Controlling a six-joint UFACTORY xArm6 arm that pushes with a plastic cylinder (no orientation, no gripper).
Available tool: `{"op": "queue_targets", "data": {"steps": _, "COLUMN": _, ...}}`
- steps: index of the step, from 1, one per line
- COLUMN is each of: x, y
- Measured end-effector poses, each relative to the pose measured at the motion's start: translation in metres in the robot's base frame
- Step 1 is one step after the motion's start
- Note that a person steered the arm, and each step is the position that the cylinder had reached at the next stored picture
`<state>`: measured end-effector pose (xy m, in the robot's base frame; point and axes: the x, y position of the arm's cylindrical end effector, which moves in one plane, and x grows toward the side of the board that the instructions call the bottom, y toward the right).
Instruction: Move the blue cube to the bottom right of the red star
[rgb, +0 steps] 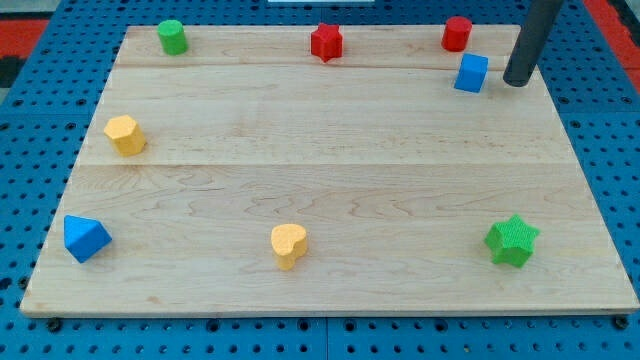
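Blue, the cube (471, 73) sits near the board's (330, 290) top right corner, just below the red cylinder (457, 33) and well right of the red star (326, 42) at the top edge. My tip (516, 82), a bare rod with nothing to open or close, stands just right of the cube, apart from it.

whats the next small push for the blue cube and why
Probably slide my tip toward the view's left into the blue cube. The tip sits just right of the cube, and the red star lies well to the view's left, so the cube must travel leftward.
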<state>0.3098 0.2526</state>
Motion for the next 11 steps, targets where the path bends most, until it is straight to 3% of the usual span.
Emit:
{"op": "queue_targets", "data": {"steps": 2, "x": 0.001, "y": 0.000}}
{"op": "queue_targets", "data": {"steps": 3, "x": 0.047, "y": 0.018}}
{"op": "queue_targets", "data": {"steps": 4, "x": 0.142, "y": 0.036}}
{"op": "queue_targets", "data": {"steps": 5, "x": 0.182, "y": 0.038}}
{"op": "queue_targets", "data": {"steps": 7, "x": 0.026, "y": 0.090}}
{"op": "queue_targets", "data": {"steps": 8, "x": -0.012, "y": 0.088}}
{"op": "queue_targets", "data": {"steps": 9, "x": -0.049, "y": 0.088}}
{"op": "queue_targets", "data": {"steps": 11, "x": -0.036, "y": 0.039}}
